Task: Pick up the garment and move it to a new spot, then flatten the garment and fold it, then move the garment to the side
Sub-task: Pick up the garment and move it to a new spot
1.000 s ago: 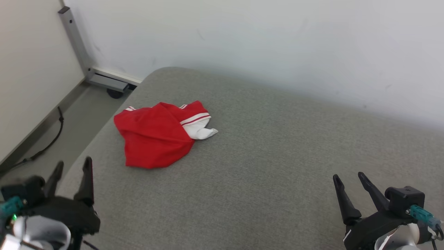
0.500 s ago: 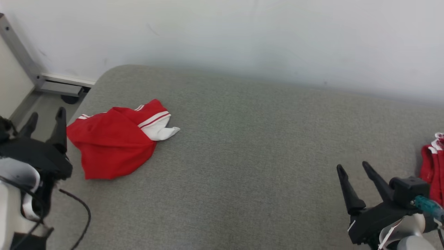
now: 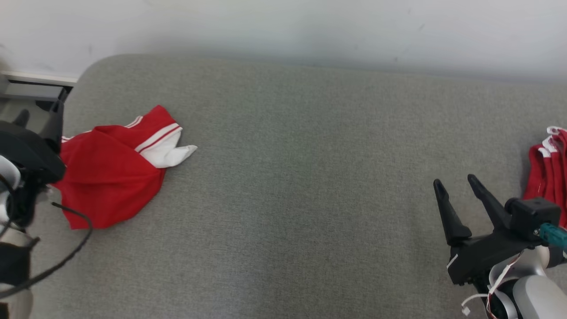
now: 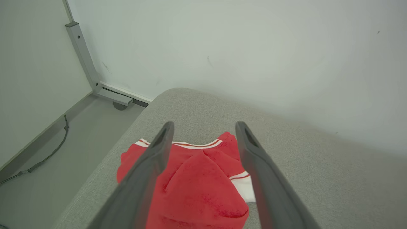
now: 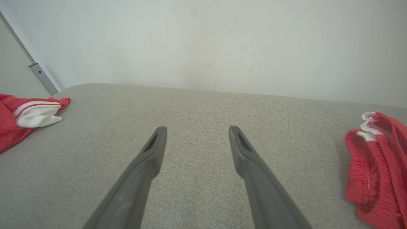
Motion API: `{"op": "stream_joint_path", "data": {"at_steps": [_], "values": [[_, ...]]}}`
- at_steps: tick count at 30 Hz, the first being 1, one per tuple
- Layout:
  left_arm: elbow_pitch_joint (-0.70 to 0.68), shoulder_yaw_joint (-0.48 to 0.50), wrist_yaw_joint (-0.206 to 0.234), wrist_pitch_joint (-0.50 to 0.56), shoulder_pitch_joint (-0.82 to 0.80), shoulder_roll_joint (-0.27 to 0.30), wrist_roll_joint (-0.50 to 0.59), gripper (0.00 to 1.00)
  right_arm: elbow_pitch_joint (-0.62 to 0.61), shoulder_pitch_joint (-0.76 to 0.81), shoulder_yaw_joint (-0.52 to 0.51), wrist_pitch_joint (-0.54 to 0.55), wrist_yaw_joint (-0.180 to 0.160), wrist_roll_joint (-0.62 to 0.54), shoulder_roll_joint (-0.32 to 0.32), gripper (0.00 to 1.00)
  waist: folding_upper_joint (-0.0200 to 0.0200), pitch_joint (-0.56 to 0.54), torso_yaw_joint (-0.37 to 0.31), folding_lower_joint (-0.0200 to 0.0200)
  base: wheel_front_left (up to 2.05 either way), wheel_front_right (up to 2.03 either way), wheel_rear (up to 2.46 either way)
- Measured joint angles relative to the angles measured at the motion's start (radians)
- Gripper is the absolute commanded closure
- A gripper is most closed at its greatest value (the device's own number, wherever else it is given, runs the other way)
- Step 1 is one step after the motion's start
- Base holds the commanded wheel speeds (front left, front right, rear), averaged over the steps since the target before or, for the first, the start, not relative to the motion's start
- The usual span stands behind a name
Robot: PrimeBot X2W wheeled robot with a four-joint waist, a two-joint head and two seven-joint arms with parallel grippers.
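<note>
Our left fingers (image 4: 155, 156) are spread as wide as they go with nothing between them. They hang above the near part of the garment and, as far as we can tell, do not touch it. Our right fingers (image 3: 448, 212) are just as wide apart and just as empty, hovering over bare cloth well apart from the garment.

Beneath both lies the grey fabric-covered table (image 3: 288, 177), most of it bare. The garment (image 3: 110, 181), red with white striped trim, lies crumpled near the table's far left corner, with a white piece poking out toward the middle. In the left wrist view we see it framed between the left fingers. A smaller red bundle (image 3: 547, 173) with white edging sits at the table's right edge, just beyond the right fingers. We cannot tell whether it belongs to this job.

We judge the task barely begun. The garment is not yet picked up, so the lift, the carry to a new spot, the flattening, the fold and the final move to the side are all left to do. The left fingers look lined up for the first grasp.
</note>
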Motion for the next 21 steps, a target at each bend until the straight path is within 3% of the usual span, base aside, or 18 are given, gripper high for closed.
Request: {"op": "stream_joint_path", "data": {"at_steps": [9, 21], "values": [[0.161, -0.012, -0.010, 0.093, -0.102, 0.031, -0.011, 0.00, -0.009, -0.035, -0.002, 0.016, -0.004, -0.008, -0.013, 0.00, 0.0000, 0.067, -0.046, 0.0000, 0.00, 0.00, 0.00], [0.342, -0.074, -0.018, 0.281, -0.160, 0.031, -0.041, 0.00, -0.019, -0.035, -0.022, 0.029, -0.008, -0.008, -0.036, 0.00, 0.0000, 0.119, -0.077, 0.0000, 0.00, 0.00, 0.00]]}}
